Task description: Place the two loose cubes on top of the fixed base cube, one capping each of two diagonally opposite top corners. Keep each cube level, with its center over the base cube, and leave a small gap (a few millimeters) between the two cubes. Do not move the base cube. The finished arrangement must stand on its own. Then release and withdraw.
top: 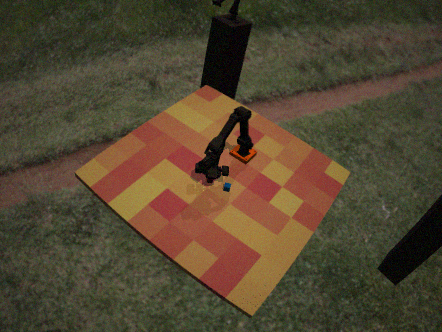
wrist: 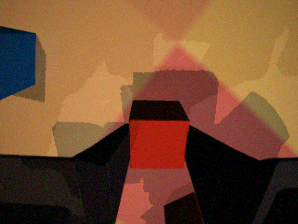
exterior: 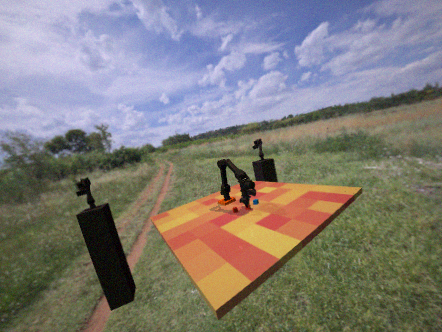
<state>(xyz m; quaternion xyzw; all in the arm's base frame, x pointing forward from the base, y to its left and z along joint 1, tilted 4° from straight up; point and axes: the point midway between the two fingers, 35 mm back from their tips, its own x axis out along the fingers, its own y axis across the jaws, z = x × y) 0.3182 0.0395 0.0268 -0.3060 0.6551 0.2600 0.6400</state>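
Two dark, blunt fingers of the hand [wrist: 159, 150] are seen clamped against the sides of a red cube [wrist: 159, 142], which is grasped low over the tabletop [wrist: 240, 45]. The cube is matte, sharp-edged and equal-sided, so no long axis is shown; its shaded top face is in the camera's view. A blue cube [wrist: 16, 62] is set apart at upper left on the flat red, orange and yellow patchwork.

The blue cube [wrist: 17, 62] is cut by the wrist view's left edge — the claw's [wrist: 159, 145] fingertips run off the bottom.
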